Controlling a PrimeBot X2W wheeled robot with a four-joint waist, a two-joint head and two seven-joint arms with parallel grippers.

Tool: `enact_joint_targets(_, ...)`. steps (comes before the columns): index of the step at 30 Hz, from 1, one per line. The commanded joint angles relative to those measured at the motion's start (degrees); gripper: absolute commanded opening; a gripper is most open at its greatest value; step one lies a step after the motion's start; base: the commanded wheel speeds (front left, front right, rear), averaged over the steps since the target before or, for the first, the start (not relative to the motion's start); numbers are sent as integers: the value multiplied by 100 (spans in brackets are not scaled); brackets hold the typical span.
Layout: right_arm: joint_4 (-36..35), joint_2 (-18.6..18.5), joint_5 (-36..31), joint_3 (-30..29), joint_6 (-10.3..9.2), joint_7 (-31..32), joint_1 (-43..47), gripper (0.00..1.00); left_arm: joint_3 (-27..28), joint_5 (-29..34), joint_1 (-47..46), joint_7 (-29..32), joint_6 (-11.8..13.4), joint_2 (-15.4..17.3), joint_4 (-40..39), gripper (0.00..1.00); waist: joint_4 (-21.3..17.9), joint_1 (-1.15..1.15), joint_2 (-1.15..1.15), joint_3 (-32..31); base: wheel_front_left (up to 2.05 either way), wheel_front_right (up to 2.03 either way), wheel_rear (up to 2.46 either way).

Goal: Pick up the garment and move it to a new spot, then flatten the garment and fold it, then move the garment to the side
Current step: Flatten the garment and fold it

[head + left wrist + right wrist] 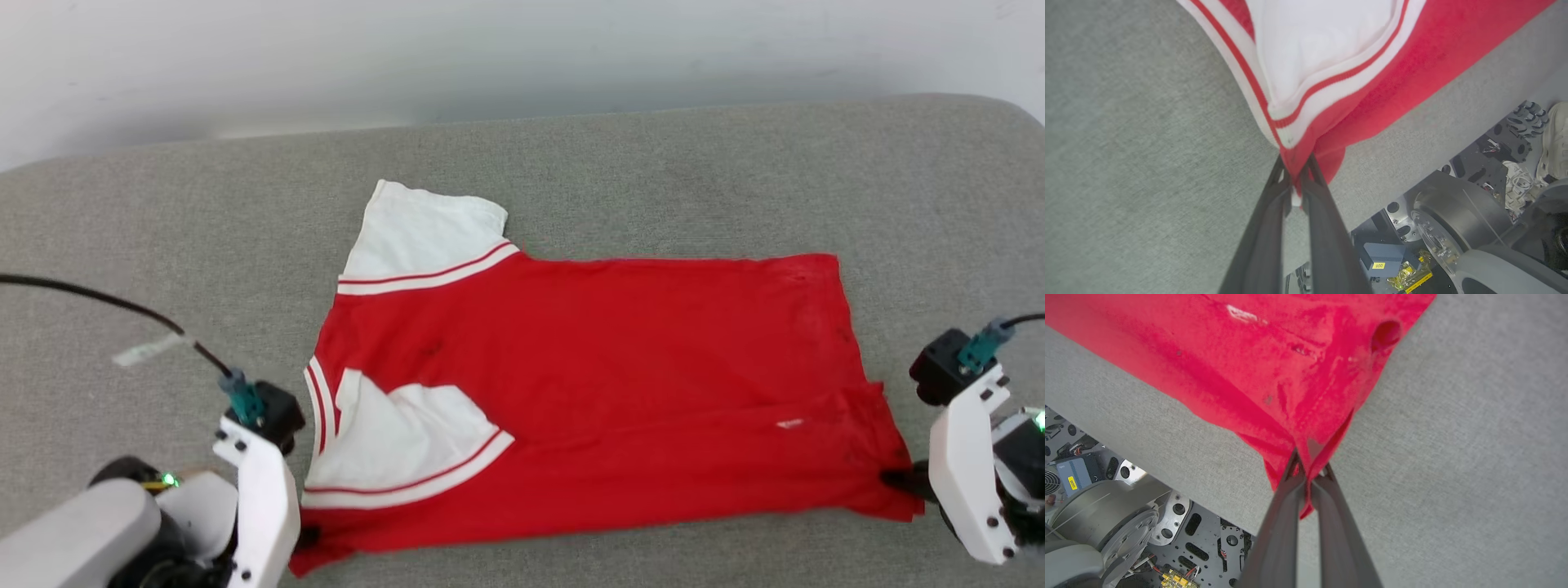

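Observation:
The garment [588, 384], a red T-shirt with white sleeves and striped trim, lies spread sideways on the grey table, plain red face up, collar to the left. One white sleeve [424, 237] lies out at the back left; the other [400, 445] is folded onto the body. My left gripper [1296, 173] is shut on the garment's near-left corner [1310, 151], below the striped trim. At the near-right corner [1306, 441] my right gripper [1308, 465] is shut on the red hem. In the head view both wrists sit at the table's front edge, left [261, 490] and right [971, 457].
The grey cloth-covered table [637, 163] extends well beyond the garment at the back and on both sides. Its front edge runs just below the garment [1167, 449]. Under the edge the robot's base [1106, 514] and cables [1515, 179] show. A pale wall stands behind.

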Motion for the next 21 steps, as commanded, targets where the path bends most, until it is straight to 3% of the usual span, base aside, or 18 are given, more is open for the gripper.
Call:
enact_joint_targets(1,11,-36,4,9,-4,19,127,0,-62,-13,143,-25,47,16,-23,0,1,0,0,23,0,0,0)
enact_joint_targets(9,439,205,-110,-7,-4,-56,546,0,-274,58,436,-22,114,-76,76,0,45,0,0,139,0,0,0)
enact_joint_targets(10,460,250,-131,-19,-4,-93,567,19,-273,116,408,-65,108,-94,88,37,53,0,0,134,0,0,0)
enact_joint_targets(11,465,287,-184,-59,-4,-154,567,73,-257,152,366,-128,110,-110,108,100,58,0,0,123,0,0,0)
enact_joint_targets(12,455,317,-240,-109,-4,-248,558,100,-233,139,342,-155,112,-117,125,100,59,0,0,103,0,0,0)
enact_joint_targets(21,190,420,-1025,-884,-4,-1433,395,100,337,163,-120,-620,188,118,-15,100,-22,0,0,-104,0,0,0)
